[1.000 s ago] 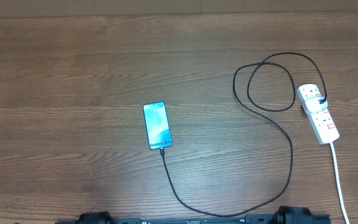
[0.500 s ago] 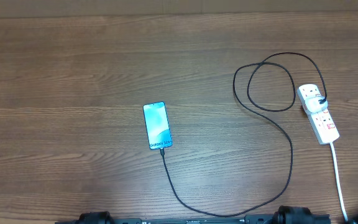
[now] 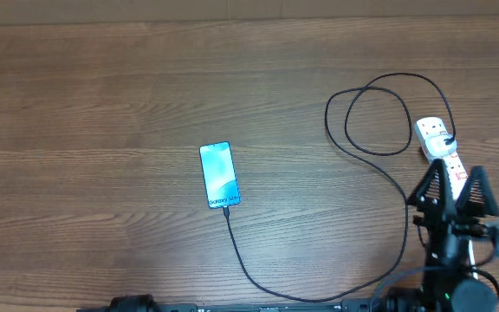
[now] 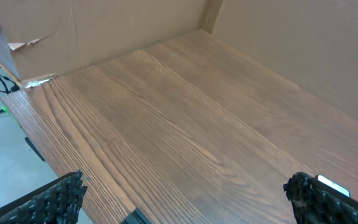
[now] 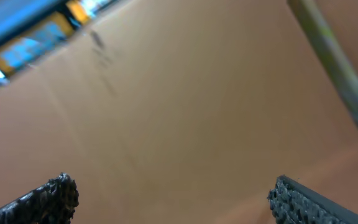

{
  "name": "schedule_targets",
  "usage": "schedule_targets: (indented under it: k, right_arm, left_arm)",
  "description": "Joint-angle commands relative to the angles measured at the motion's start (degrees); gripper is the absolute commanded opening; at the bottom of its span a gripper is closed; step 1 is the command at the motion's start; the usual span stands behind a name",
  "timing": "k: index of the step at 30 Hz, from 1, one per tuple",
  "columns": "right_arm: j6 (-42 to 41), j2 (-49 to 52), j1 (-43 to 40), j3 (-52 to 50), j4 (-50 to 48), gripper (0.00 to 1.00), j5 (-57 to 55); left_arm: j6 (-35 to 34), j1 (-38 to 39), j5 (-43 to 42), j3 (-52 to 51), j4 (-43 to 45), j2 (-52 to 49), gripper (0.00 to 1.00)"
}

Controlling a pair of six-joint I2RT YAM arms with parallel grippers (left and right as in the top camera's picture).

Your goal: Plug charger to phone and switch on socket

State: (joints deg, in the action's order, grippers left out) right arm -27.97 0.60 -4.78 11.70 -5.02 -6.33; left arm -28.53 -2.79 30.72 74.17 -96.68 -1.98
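The phone (image 3: 218, 174) lies flat mid-table with its light-blue screen up. The black charger cable (image 3: 405, 221) runs from the phone's near end, curves right and loops up to a white plug in the white socket strip (image 3: 440, 143) at the right. Its connector tip sits at the phone's near edge. My right gripper (image 3: 455, 184) is open and empty, over the near end of the socket strip, hiding that part. Its wrist view shows mostly blurred brown cardboard between the fingers (image 5: 173, 193). My left gripper (image 4: 185, 196) is open and empty over bare wood; it does not show in the overhead view.
The strip's thick white cord (image 3: 479, 270) runs toward the near right edge, partly behind the right arm. Cardboard walls (image 4: 104, 31) stand round the table. The left table edge (image 4: 30, 124) shows in the left wrist view.
My right arm has come into the overhead view from the near right edge and now covers the near end of the socket strip. Phone and cable have not moved.
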Motion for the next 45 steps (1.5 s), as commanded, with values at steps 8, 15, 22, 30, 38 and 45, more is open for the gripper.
schedule_targets:
  k: [8,15,22,30,38,45]
  right_arm:
    - [-0.98,-0.11,0.11,-5.75,8.90,1.00,-3.56]
    - [-0.96,-0.11,0.11,-6.10,13.05,1.00,-8.04]
    - [-0.52,0.09,0.11,-10.40,10.29,1.00,-8.66]
    - [-0.55,0.31,0.11,-11.02,8.79,1.00,-8.63]
    - [-0.55,0.31,0.11,-11.02,8.79,1.00,-8.63]
    - [-0.55,0.31,0.11,-11.02,8.79,1.00,-8.63]
  left_arm:
    - [0.70,-0.20,0.81,-0.31,-0.09,0.74,1.00]
    - [0.70,-0.20,0.81,-0.31,-0.09,0.74,1.00]
    - [0.70,-0.20,0.81,-0.31,-0.09,0.74,1.00]
    - [0.70,-0.20,0.81,-0.31,-0.09,0.74,1.00]
    - [0.70,-0.20,0.81,-0.31,-0.09,0.74,1.00]
    - [0.70,-0.20,0.81,-0.31,-0.09,0.74,1.00]
